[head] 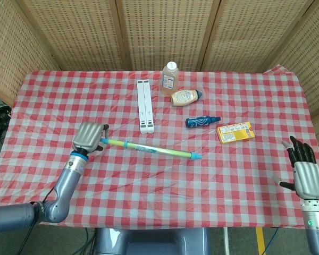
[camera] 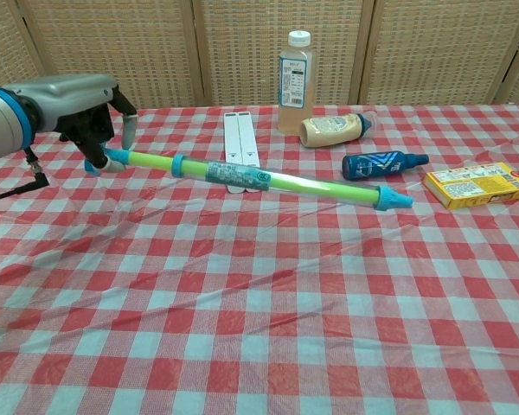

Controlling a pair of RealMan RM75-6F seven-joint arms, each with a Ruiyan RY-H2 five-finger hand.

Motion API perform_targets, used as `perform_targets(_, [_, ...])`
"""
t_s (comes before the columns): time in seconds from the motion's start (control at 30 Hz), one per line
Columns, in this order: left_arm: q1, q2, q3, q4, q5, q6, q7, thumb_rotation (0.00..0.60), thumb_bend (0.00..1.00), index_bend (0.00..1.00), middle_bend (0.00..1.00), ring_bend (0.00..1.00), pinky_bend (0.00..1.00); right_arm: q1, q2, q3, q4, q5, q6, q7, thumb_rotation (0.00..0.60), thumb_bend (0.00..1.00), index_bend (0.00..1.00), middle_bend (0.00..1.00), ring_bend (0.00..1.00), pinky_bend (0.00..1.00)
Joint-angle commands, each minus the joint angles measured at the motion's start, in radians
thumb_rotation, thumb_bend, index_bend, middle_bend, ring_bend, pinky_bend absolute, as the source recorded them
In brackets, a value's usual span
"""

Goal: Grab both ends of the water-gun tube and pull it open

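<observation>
Water-gun tube (head: pixel 149 150) lies approx. horizontal, mid-left of frame above the bench (head: pixel 244 175). Left hand (head: pixel 88 137) pinches its left end; cyan right end points toward right hand (head: pixel 303 172), fingers spread, lower right, well apart.

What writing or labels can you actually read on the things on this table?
None is legible.
Clear bottle: white label, print too small.
Yellow box: printing blurred.
Blue bottle: white markings, no readable word.
Water-gun tube: patterned band, unreadable.
Squeeze bottle: no text visible.
</observation>
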Motion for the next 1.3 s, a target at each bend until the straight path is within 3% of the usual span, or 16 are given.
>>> perform_targets(0.03, [0.018,0.024,-0.006,-0.027,0.022,0.022,-0.011,0.6,0.61,0.88,0.95,0.89,0.77,0.012,0.002,0.012,-0.021,0.0,-0.001,-0.017,0.6,0.09,0.17,0.02,0.0,0.0])
perform_targets(0.13, [0.026,0.039,-0.019,-0.047,0.02,0.033,-0.01,0.6,0.61,0.88,0.95,0.89,0.77,0.04,0.014,0.038,-0.077,0.004,-0.013,-0.054,0.6,0.09,0.21,0.14,0.09,0.04])
perform_targets(0.27, [0.032,0.049,-0.031,-0.062,0.011,0.042,-0.004,0.6,0.61,0.88,0.95,0.89,0.77,0.092,0.029,0.076,-0.161,0.019,-0.045,-0.148,0.6,0.1,0.24,0.34,0.33,0.17])
perform_targets(0.5, [0.042,0.066,-0.046,-0.061,0.0,0.047,-0.003,0.6,0.61,0.88,0.95,0.89,0.77,0.17,0.033,0.123,-0.28,0.091,-0.119,-0.304,0.6,0.13,0.32,0.64,0.63,0.35])
perform_targets(0.7, [0.046,0.084,-0.065,-0.066,-0.008,0.033,-0.018,0.6,0.61,0.88,0.95,0.89,0.77,0.226,0.009,0.158,-0.363,0.181,-0.148,-0.424,0.6,0.16,0.38,0.84,0.83,0.45])
perform_targets(0.9, [0.046,0.093,-0.073,-0.072,-0.011,0.03,-0.014,0.6,0.61,0.88,0.95,0.89,0.77,0.271,-0.019,0.179,-0.407,0.259,-0.163,-0.497,0.6,0.19,0.44,0.96,0.93,0.53])
perform_targets(1.3, [0.044,0.079,-0.081,-0.072,-0.022,0.022,-0.019,0.6,0.61,0.88,0.95,0.89,0.77,0.345,-0.066,0.175,-0.454,0.361,-0.182,-0.612,0.6,0.23,0.45,1.0,0.98,0.56])
